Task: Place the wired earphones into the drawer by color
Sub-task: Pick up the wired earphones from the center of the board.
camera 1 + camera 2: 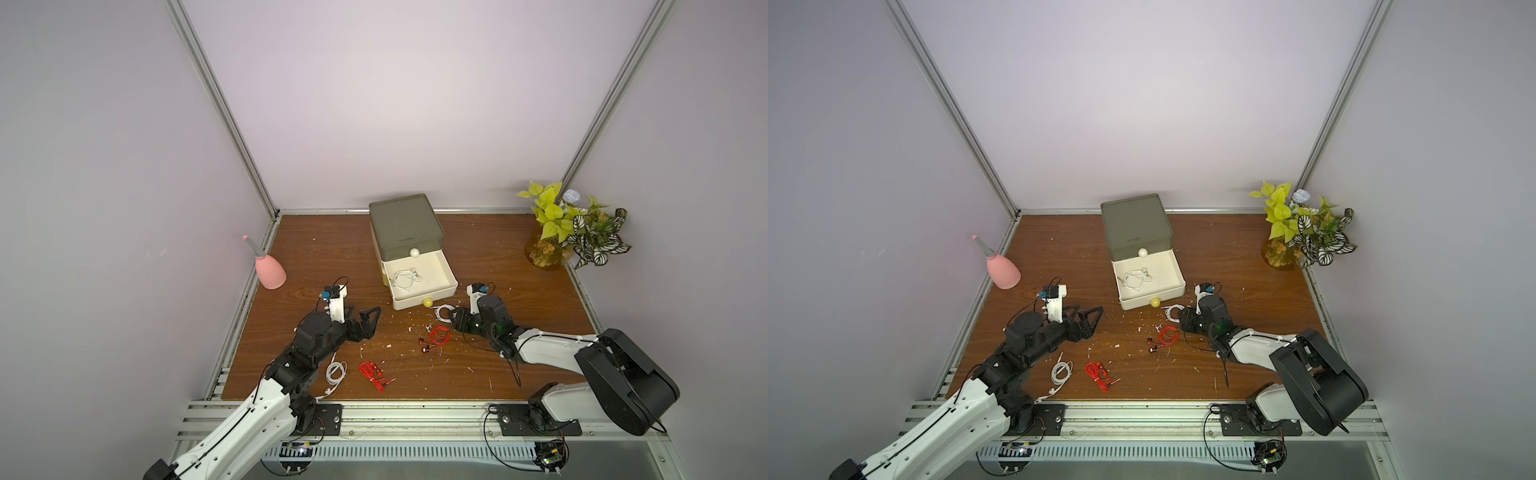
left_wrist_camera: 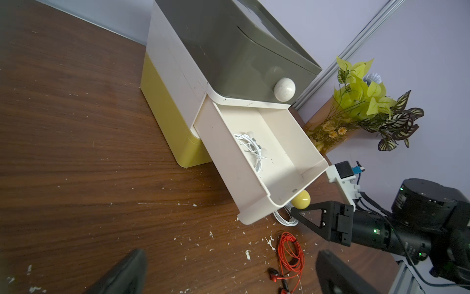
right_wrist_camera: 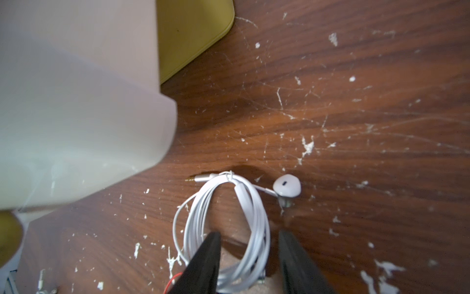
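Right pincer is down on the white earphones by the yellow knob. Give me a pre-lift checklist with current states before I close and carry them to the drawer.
1. Right pincer straddles one side of the white earphone coil: ok.
2. Jaws fully clamped on the coil: not ok, a gap shows beside the cable.
3. Cream drawer pulled open: ok.
4. Colour match: ok, a white bundle already lies inside.
5. Red earphones clear of the grasp: cannot tell, a red strand shows beside one finger.
6. Left pincer open, empty and away from the drawer: ok.
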